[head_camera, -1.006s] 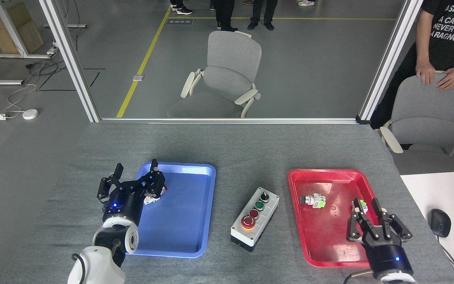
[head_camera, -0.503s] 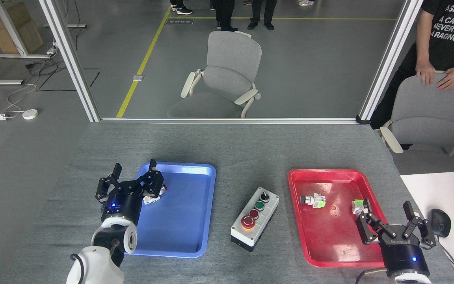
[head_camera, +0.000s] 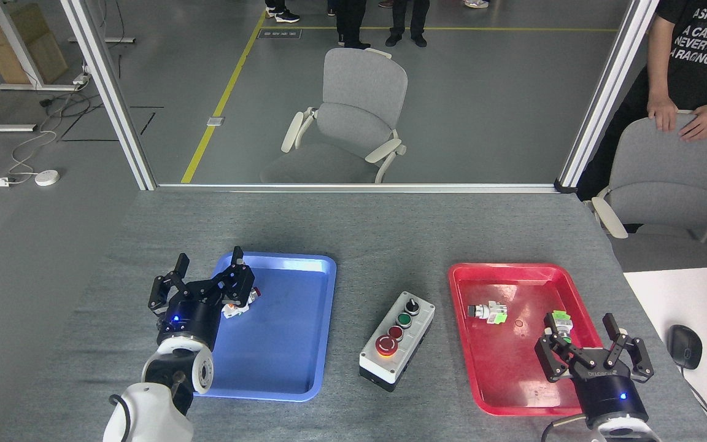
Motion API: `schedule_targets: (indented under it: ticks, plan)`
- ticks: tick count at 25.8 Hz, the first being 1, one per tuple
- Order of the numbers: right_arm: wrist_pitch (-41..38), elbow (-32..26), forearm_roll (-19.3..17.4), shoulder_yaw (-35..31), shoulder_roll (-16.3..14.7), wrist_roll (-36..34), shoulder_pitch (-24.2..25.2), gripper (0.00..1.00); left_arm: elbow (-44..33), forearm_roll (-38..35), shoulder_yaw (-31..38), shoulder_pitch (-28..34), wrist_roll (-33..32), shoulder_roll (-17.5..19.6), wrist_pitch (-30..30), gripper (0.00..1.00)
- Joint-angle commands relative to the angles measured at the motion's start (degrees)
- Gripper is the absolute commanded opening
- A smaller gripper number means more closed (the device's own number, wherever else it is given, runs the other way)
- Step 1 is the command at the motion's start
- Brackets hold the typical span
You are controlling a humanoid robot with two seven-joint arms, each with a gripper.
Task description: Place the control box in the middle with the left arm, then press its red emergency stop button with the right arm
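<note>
Control box between trays, unobstructed

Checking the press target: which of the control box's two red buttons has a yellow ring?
The big red emergency stop button at the near end of the control box; the smaller red button beside it has none.

Black left claw, blue light, white rounded wrist, black right claw, white lettering

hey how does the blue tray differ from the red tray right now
The blue tray lies left of the control box; the red tray lies right. Blue shows one small part beside the left gripper; red shows two near the right gripper. Both are rectangular with raised rims.
</note>
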Motion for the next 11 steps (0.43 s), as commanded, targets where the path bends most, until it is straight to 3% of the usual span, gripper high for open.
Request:
schedule_targets:
  ticks: [1,11]
  plan:
    - [2.10,1.39,-0.79,3.09,-0.50,-0.11,-1.72,0.98,0.05,0.00,0.08,0.33,0.01,0.03,0.00,0.99]
    - [4.65,1.30,-2.20,8.54,-0.23,-0.11,-2.33,0.98,0.05,0.09,0.08,1.73,0.28,-0.14,-0.09,0.99]
